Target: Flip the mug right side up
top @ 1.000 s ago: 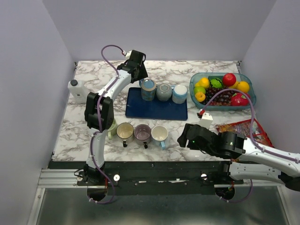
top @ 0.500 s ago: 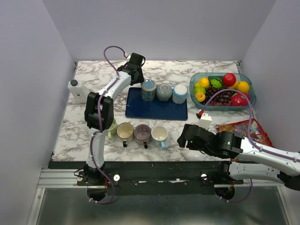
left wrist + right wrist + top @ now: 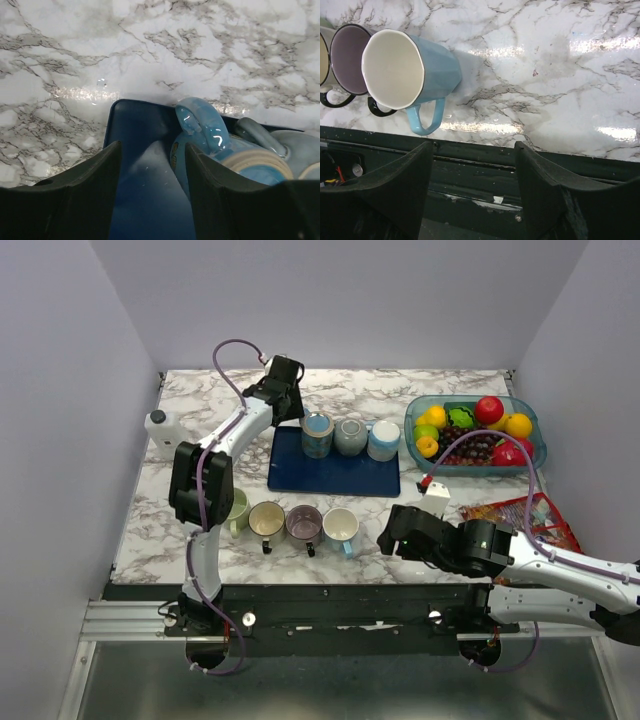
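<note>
While the upside-down blue mug is seen on the navy tray, upper centre, left gripper is held just beside it, fingers apart, nothing gripped. Right gripper, lower centre, is also spread, empty.

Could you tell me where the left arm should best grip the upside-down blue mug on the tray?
Probably the blue mug's handle: it juts toward the tray's far edge, nearest the left gripper. Come down from that side, jaws straddling the loop; the base is up, hiding the rim.
</note>
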